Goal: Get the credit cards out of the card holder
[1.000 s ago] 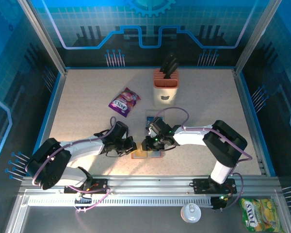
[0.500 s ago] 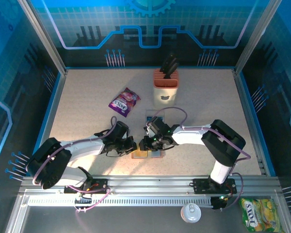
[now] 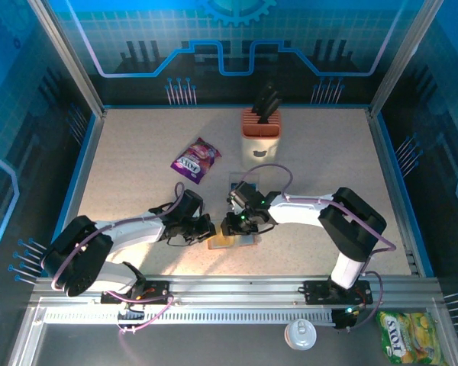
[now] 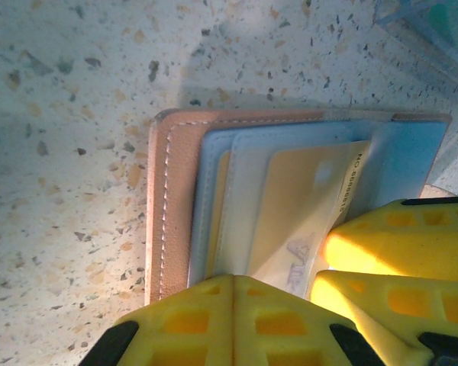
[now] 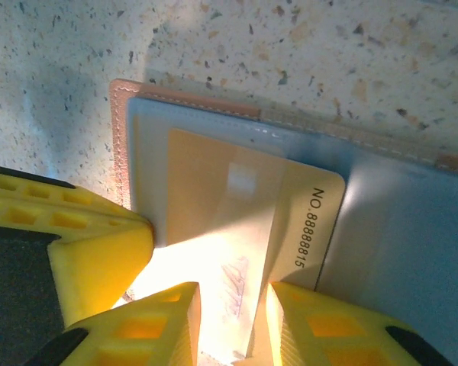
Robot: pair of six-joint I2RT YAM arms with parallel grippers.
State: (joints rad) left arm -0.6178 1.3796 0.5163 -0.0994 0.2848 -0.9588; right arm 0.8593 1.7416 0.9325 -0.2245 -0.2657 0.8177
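The card holder [image 5: 412, 229] is laid open on the table between both grippers, near the front edge. One tan credit card [image 5: 237, 191] is seen partway out of its pocket, its long axis aimed at the right gripper [image 5: 233, 309], whose jaws are set slightly apart astride the card's free end. The left gripper [image 4: 233, 305], fingers together, is pressed on the holder's edge just beside it.

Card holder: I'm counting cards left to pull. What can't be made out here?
- Left wrist: left end effector covers part of card holder's pockets; card count unclear.
- Right wrist: bottom edge cuts off whether right end effector grips the credit card.
- Top: tiny there, end effectors overlapping it.
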